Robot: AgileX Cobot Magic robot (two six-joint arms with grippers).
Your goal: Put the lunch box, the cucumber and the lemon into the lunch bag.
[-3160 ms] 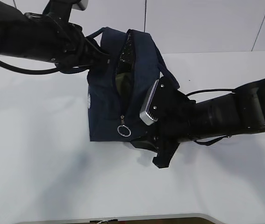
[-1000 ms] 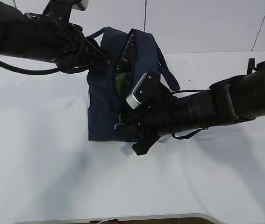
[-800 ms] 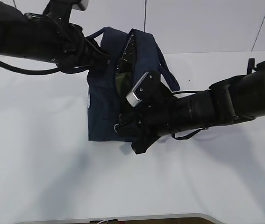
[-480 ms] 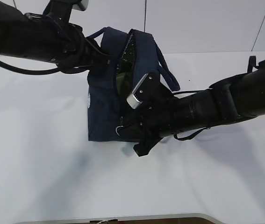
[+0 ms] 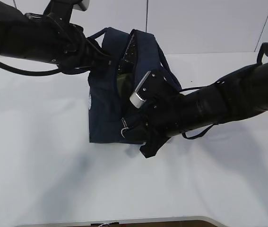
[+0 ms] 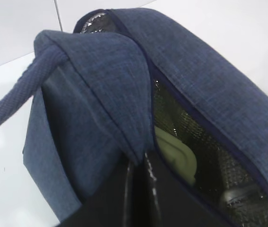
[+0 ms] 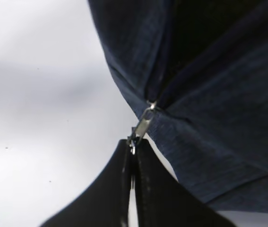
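The navy lunch bag (image 5: 106,101) stands on the white table with its top gaping. My left gripper (image 5: 98,59) is shut on the bag's upper fabric edge (image 6: 124,127), its jaws pinching the cloth, my left gripper (image 6: 138,165) showing at the bottom of the wrist view. Inside the bag lies the lunch box with its pale green lid (image 6: 177,152) (image 5: 123,84). My right gripper (image 5: 127,130) (image 7: 133,144) is shut on the silver zipper pull (image 7: 145,122) low on the bag's front. The cucumber and the lemon are hidden.
A loop handle (image 6: 15,101) hangs off the bag's left side and another (image 5: 169,75) hangs down its right side, behind my right gripper. The white table (image 5: 39,165) stretches to all sides, its front edge at the bottom of the exterior view.
My right gripper came in from the lower right to the hanging ring pull and closed on it. The right arm then shifted slightly right. The left arm and bag stayed put.
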